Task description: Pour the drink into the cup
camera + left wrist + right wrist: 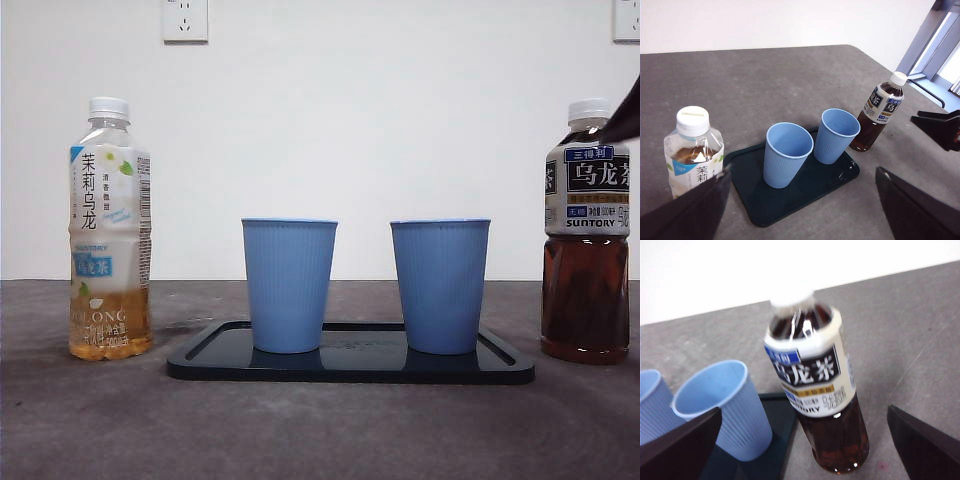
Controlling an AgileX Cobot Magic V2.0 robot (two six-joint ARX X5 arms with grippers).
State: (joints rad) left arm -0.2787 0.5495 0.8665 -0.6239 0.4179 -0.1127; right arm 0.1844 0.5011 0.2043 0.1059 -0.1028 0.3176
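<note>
Front view shows a grey table (320,430) carrying a dark tray (350,366) at centre with two blue cups (289,285) upright on it. At three o'clock stands the dark tea bottle (586,235), capped; right gripper (805,440) gapes wide short of it, untouching. At nine o'clock, pale tea bottle (109,235), capped; left gripper (800,205) wide, empty.

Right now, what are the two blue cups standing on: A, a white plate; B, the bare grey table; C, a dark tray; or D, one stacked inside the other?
C: both blue cups stand upright side by side on the dark tray, which lies on the grey table between the pale tea bottle and the dark tea bottle.
</note>
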